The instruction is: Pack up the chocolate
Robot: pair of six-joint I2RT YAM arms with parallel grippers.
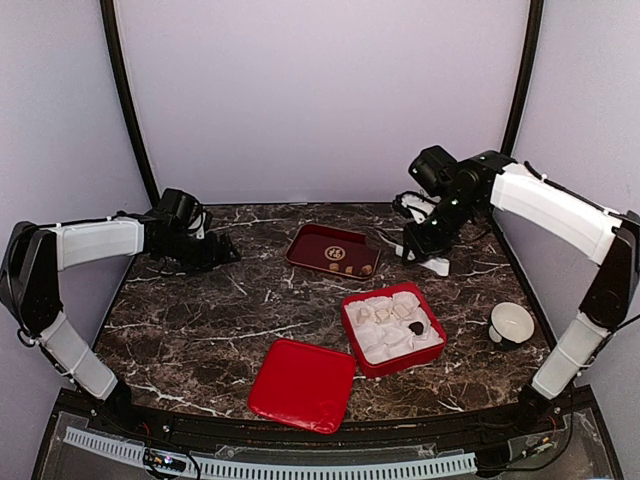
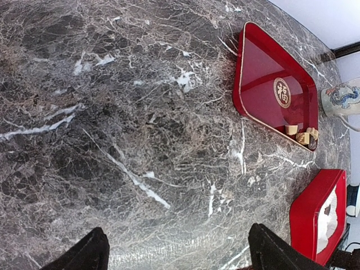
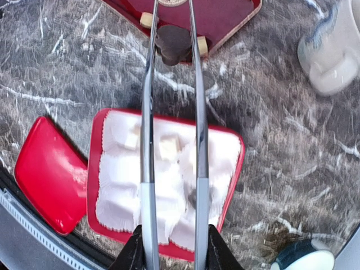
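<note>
Beyond right gripper [image 3: 173, 247], dark chocolate [image 3: 173, 45] lying in the tray corner

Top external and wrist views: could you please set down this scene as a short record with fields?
left gripper: open, empty, above the table
right gripper: shut on tongs
tongs: nothing between their tips, over the tray
tray: holds a few tan pieces
box: white paper cups, one dark piece inside
lid: off, lying beside the box
</note>
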